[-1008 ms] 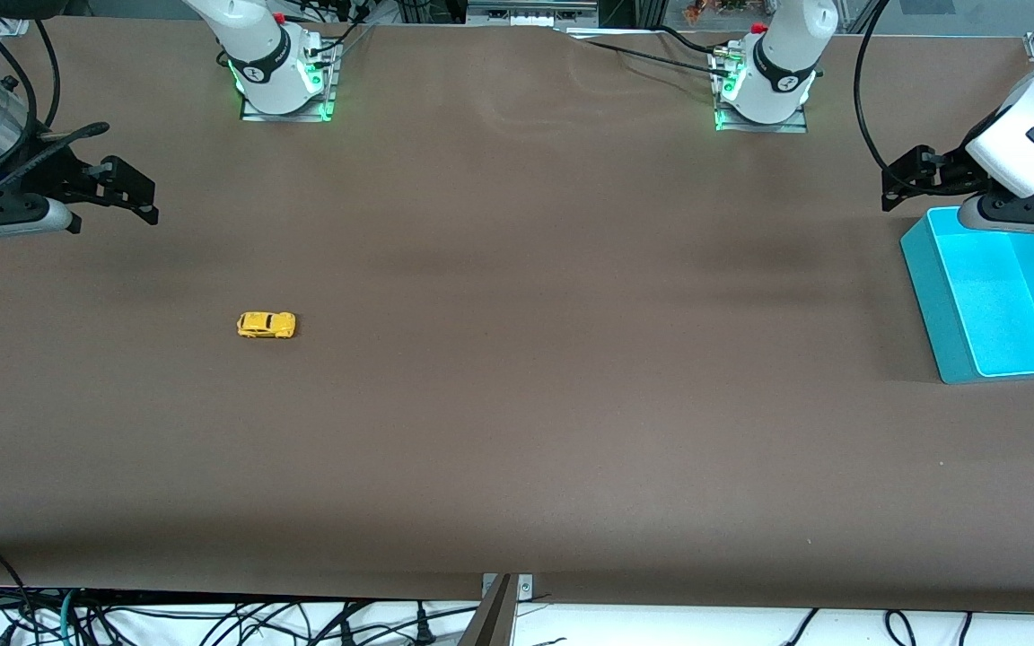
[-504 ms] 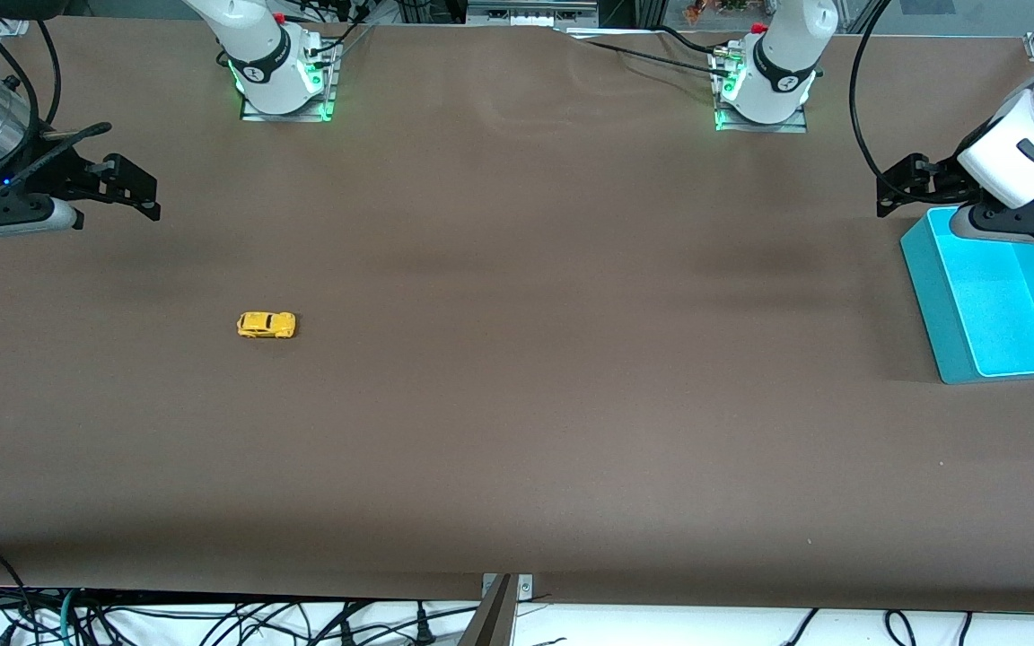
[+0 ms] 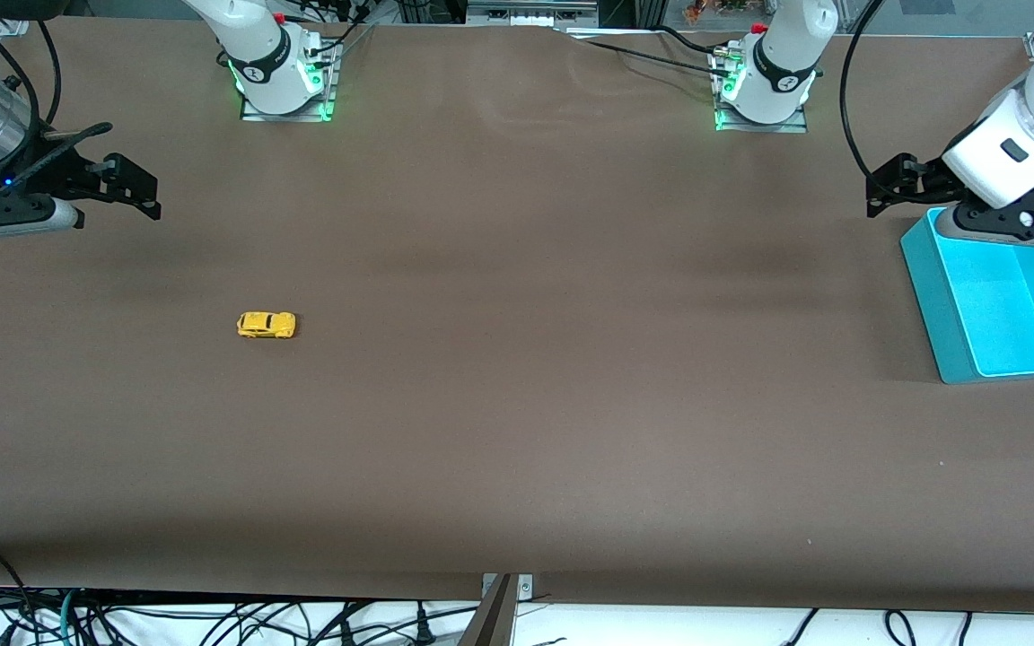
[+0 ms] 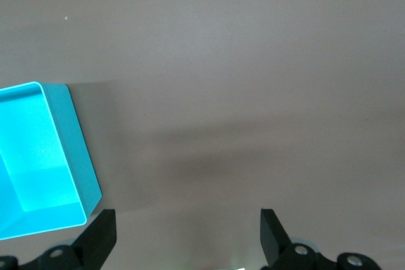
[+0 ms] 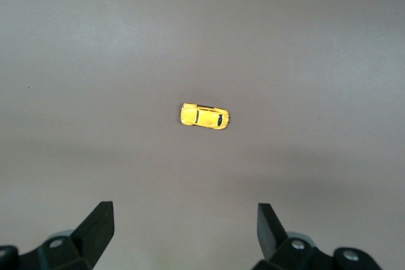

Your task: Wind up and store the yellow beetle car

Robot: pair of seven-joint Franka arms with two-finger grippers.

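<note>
Yellow car (image 3: 267, 325) on its wheels on the brown table (image 3: 517, 404), toward the right arm's end, alone and touching nothing. Well apart from the bin (image 3: 997, 305), at the other end of the table.

Bin: turquoise, open on top, on the table at the left arm's end, reaching out of the front view at one edge. Inside only the bare turquoise floor, as far as visible.

Left tool (image 3: 880, 184) in the air over the table, just beside the bin's corner farthest from the front camera. Fingers spread wide, holding nothing; in the left wrist view both fingertips (image 4: 101, 235) apart with bare table between, and the bin's corner (image 4: 57, 156) beside them.

Right tool (image 3: 135, 188) in the air, very far from the bin, over the table and well apart from the car. Fingers also wide open and empty; in the right wrist view the car (image 5: 204, 116) on the table ahead of the fingertips (image 5: 98, 226).
</note>
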